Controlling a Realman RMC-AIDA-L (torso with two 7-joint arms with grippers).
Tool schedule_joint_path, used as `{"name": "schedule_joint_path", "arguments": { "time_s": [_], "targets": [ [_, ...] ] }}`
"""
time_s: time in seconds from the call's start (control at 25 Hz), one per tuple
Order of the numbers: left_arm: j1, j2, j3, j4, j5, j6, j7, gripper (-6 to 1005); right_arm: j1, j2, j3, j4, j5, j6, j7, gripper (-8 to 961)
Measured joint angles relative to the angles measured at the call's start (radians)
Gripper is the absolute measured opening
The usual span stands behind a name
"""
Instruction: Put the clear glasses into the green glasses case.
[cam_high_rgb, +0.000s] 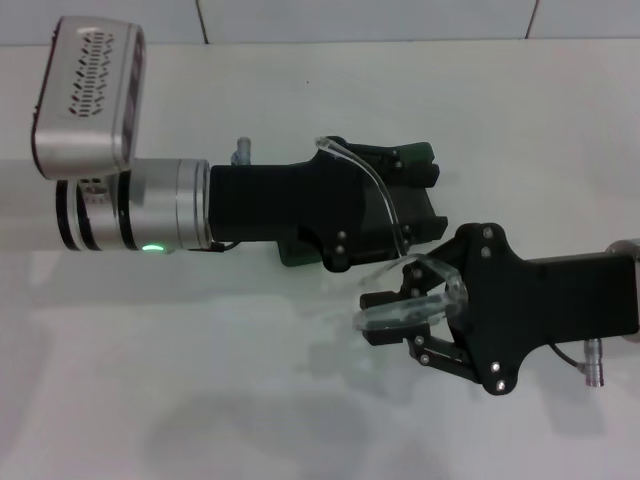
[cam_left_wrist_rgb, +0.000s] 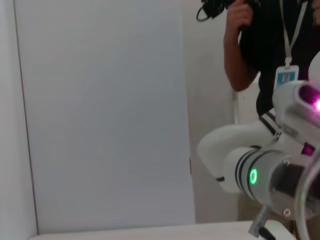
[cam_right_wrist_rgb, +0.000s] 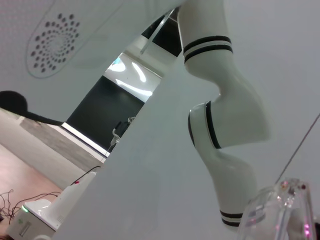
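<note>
Right pincer (cam_high_rgb: 385, 318) grips clear glasses (cam_high_rgb: 405, 305); head and right wrist views.

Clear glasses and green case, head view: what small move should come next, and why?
Probably the right gripper, shut on the clear glasses, should ease them toward the green glasses case on the table under the left gripper. One clear arm already reaches over the case.

Clear glasses (cam_high_rgb: 400, 300), dark green case (cam_high_rgb: 420, 156), black tools, white table (cam_high_rgb: 300, 400).
</note>
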Motion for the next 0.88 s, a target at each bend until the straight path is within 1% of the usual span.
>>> {"name": "schedule_joint_path", "arguments": {
  "time_s": [0.2, 0.28, 0.44, 0.72, 0.88],
  "targets": [
    [0.007, 0.001, 0.000, 0.000, -0.014, 0.013, 0.013, 472, 0.004, -0.002, 0.001, 0.005, 0.003, 0.002, 0.018, 114],
    [0.016, 0.001, 0.000, 0.000, -0.033, 0.032, 0.026, 472, 0.005, -0.004, 0.001, 0.006, 0.002, 0.018, 0.053, 114],
    [0.026, 0.003, 0.000, -0.002, -0.054, 0.051, 0.035, 472, 0.006, -0.006, 0.000, 0.016, -0.002, 0.035, 0.063, 114],
    [0.055, 0.011, 0.000, -0.011, -0.124, 0.098, 0.041, 470, 0.005, -0.007, 0.000, 0.045, -0.007, 0.051, 0.070, 126],
    [0.069, 0.017, 0.000, -0.012, -0.138, 0.121, 0.051, 470, 0.000, -0.007, 0.000, 0.045, -0.009, 0.064, 0.083, 133]
  ]
}}
